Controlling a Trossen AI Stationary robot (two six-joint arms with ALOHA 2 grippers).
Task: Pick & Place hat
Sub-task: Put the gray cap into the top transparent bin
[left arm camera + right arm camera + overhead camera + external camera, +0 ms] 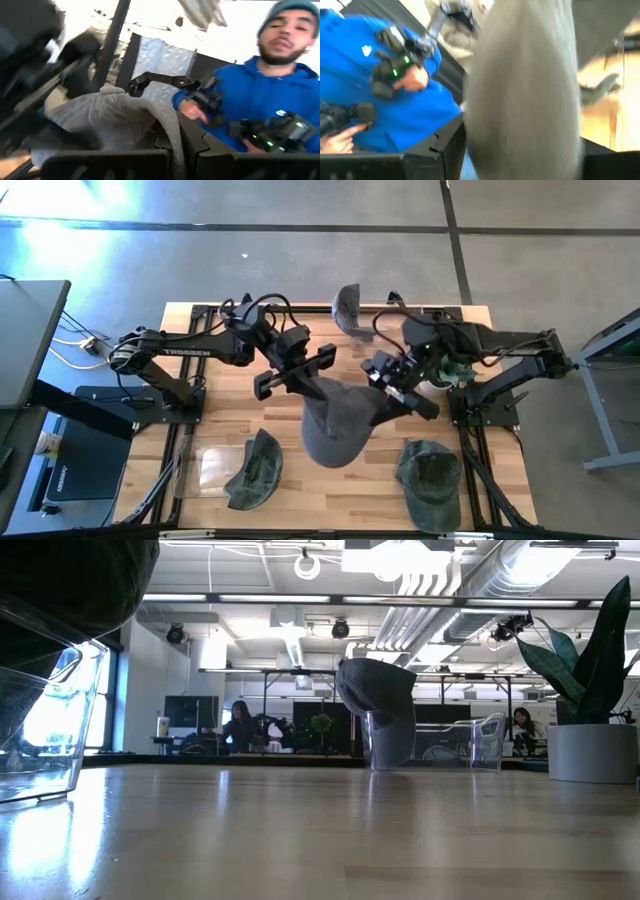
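A grey hat (335, 428) hangs between both grippers above the table's middle. My left gripper (316, 387) is shut on its left side and my right gripper (386, 398) is closing on its right side. In the left wrist view the grey hat (110, 117) fills the space ahead of the fingers. In the right wrist view the grey hat (525, 90) covers most of the picture. The low view shows neither gripper nor this hat. My left gripper pinches the hat's rim (171, 137) between its two fingers, coming from the table's left. The crown bulges ahead of the fingers (100, 162). My right gripper is closing on the hat's opposite side (520, 150) between its fingers (442, 150), coming from the table's right. The hat hangs off the table.
A second grey hat (347, 305) sits on a clear stand (388, 745) at the far edge. A camouflage hat (258, 468) rests on a clear stand (40, 710) near left, and another camouflage hat (430, 478) lies near right. A person in blue (260, 105) stands at the table's near side.
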